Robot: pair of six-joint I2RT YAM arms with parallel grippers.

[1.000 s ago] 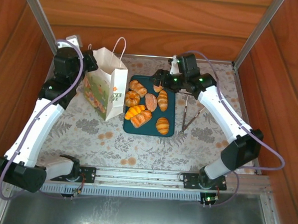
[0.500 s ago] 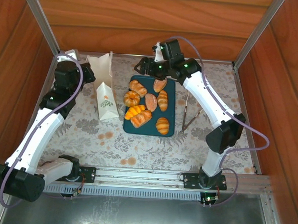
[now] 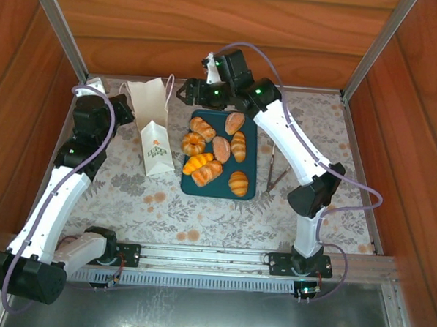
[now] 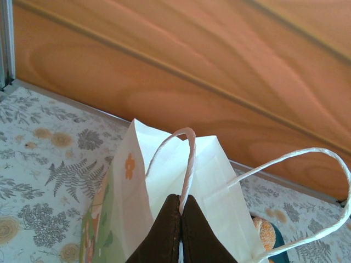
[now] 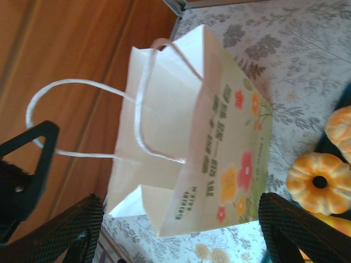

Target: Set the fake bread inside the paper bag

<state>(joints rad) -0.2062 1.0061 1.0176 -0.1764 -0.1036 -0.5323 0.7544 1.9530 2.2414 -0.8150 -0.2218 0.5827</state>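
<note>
Presently, left gripper [image 4: 181,200], fingers pinched on paper bag [image 4: 164,181] handle, apparently steadies it for loading; right gripper [image 3: 184,96] hovers beside, fingers spread empty.

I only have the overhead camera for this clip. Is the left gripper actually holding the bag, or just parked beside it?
Observer: It is holding it. In the left wrist view the left gripper is pinched shut on a handle of the paper bag, with the cord rising from between its closed jaws.
Operator: And the other arm, is it carrying anything?
Observer: No. In the right wrist view the right gripper is empty, its jaws spread wide, with the bag's floral face framed between them.
</note>
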